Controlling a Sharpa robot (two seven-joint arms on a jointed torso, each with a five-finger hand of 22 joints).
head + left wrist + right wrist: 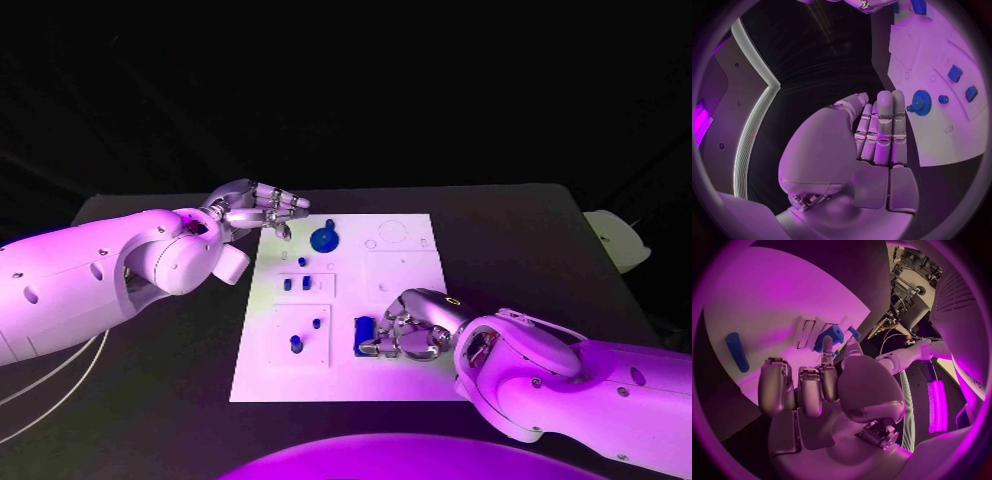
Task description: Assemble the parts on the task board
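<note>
**Table** [512,235]: black, matte top. In the head view it runs wide from left to right, its far edge meeting a dark backdrop and its near part passing out at the bottom.

**Pale object** [617,238]: white, rounded, blocky. It sits just beside the table's right edge, near the far corner. Its kind cannot be told.

**Cables** [43,385]: two thin pale lines curving side by side in the lower left of the head view. Whether they lie on the table or hang beside it cannot be told.
</note>
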